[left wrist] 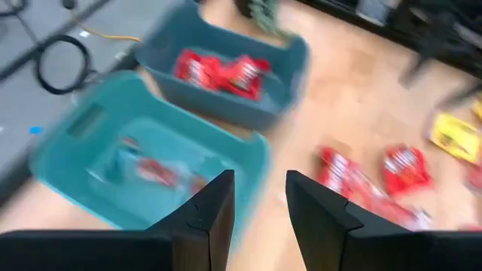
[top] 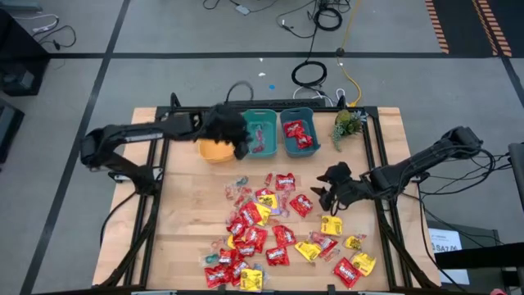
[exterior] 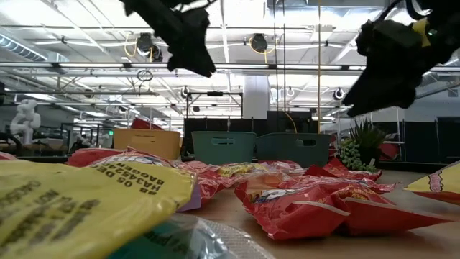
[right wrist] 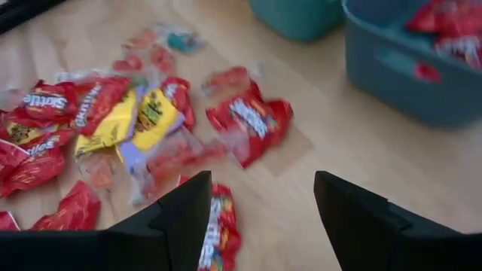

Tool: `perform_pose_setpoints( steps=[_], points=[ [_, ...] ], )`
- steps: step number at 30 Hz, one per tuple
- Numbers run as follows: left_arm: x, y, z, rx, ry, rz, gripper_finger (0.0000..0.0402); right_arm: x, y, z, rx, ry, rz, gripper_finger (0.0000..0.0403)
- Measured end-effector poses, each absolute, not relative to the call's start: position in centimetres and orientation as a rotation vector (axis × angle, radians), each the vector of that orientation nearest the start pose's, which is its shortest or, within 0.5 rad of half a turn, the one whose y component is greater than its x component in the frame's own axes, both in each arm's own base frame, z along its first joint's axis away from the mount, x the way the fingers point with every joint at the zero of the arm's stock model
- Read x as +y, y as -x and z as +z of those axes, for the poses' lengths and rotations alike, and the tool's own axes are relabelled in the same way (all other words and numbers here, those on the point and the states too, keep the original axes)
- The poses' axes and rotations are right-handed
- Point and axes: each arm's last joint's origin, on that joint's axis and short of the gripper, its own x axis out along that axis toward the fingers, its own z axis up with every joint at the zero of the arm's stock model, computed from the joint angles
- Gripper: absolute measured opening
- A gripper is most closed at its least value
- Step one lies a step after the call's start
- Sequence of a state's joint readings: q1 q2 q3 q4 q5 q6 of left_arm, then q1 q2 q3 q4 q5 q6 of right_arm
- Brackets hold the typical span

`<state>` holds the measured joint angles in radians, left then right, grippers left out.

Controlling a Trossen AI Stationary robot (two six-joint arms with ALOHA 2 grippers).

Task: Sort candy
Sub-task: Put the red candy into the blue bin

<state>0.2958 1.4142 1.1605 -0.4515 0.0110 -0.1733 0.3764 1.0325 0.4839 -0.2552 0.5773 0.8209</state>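
Note:
The candy [top: 278, 233] lies in a heap of red and yellow packets and small clear-wrapped pieces on the near middle of the table. My left gripper [left wrist: 260, 181] hangs open and holds nothing above the near rim of the left teal bin [left wrist: 143, 150], which holds a few clear pink pieces. In the high view my left gripper [top: 240, 146] shows between the yellow bin [top: 214, 152] and that teal bin [top: 260, 135]. The right teal bin [top: 298, 133] holds red packets. My right gripper [right wrist: 263, 181] is open and holds nothing above the heap's right part, over a red packet [right wrist: 252, 120].
A small green plant [top: 348, 124] stands at the far right, next to the right teal bin. The three bins sit in a row along the table's far edge. Bare wood [top: 188, 213] lies left of the heap. Black frame rails [top: 385, 164] run along the table's sides.

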Motion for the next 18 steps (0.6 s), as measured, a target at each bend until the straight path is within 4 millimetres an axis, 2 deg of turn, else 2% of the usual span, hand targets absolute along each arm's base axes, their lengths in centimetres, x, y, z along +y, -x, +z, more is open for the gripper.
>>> perform_pose_setpoints(
  steps=[5,9,13,18],
  points=[
    [4.6,-26.5,27.6,0.636,0.304,0.271,0.013,4.6,-19.2,19.5,0.527,-0.348,-0.407,0.0226],
    [1.6,-24.0,25.4,0.571,0.377,0.208,0.013,3.4,-20.0,19.4,0.551,-0.334,-0.356,0.0226],
    [0.6,-22.3,24.0,0.565,0.513,0.26,0.013,2.4,-20.9,18.6,0.628,-0.307,-0.316,0.0226],
    [0.0,-21.8,23.2,0.598,0.607,0.22,0.013,1.4,-23.1,18.3,0.701,-0.19,-0.295,0.0226]
  ],
)
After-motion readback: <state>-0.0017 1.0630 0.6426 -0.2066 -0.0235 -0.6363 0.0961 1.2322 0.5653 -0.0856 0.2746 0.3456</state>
